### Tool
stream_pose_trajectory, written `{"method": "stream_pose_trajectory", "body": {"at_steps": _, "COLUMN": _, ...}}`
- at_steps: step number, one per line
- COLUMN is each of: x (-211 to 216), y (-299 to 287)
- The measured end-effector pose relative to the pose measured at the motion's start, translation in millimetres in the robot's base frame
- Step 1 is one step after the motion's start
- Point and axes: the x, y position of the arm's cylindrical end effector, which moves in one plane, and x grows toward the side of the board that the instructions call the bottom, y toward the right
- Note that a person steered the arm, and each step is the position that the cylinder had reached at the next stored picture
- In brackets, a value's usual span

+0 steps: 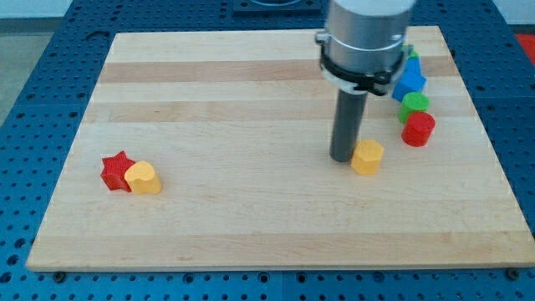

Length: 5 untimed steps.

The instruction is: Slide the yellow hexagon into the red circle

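Observation:
The yellow hexagon (368, 156) lies on the wooden board, right of centre. The red circle (418, 129) stands up and to the right of it, a short gap away. My tip (342, 157) rests on the board just at the hexagon's left side, touching or nearly touching it. The dark rod rises from there to the grey arm body at the view's top.
A green circle (414, 103) sits just above the red circle, with a blue block (410, 81) above that near the board's right edge. A red star (116, 170) and a yellow heart-like block (144, 178) lie together at the view's left. The board (251, 226) rests on a blue perforated table.

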Motion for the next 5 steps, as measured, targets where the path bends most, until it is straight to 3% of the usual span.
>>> {"method": "stream_pose_trajectory", "body": {"at_steps": 2, "x": 2, "y": -3}}
{"method": "stream_pose_trajectory", "body": {"at_steps": 4, "x": 2, "y": 48}}
{"method": "stream_pose_trajectory", "body": {"at_steps": 5, "x": 22, "y": 31}}
